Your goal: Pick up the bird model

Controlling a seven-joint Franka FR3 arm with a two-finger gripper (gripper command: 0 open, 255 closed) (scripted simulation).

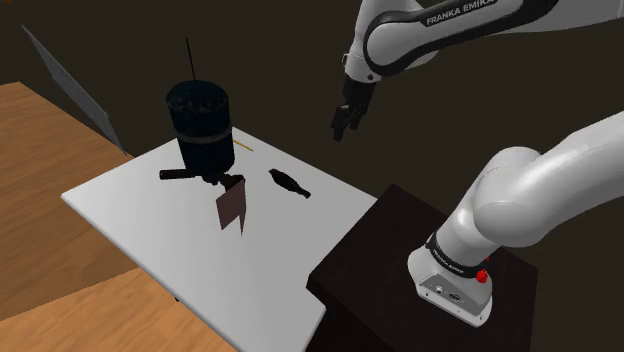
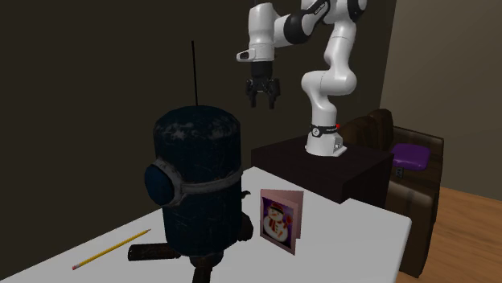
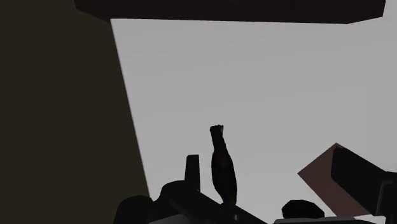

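Observation:
The bird model (image 1: 288, 183) is small and dark and lies on its side on the white table (image 1: 130, 215), near one long edge. My gripper (image 1: 345, 122) hangs open well above that edge, up and to the right of the bird in the shoulder view, with nothing between its fingers. The second exterior view shows the gripper (image 2: 263, 95) high in the air with its fingers apart. In the wrist view the bird (image 3: 221, 165) lies far below on the table (image 3: 254, 89), just beside one black finger (image 3: 191, 170).
A large dark goggle-eyed figure (image 1: 200, 120) with a thin antenna stands at the table's far side. A small standing card (image 1: 232, 205) is beside it. A yellow pencil (image 2: 109, 249) lies behind the figure. The dark stand (image 1: 400, 260) borders the table.

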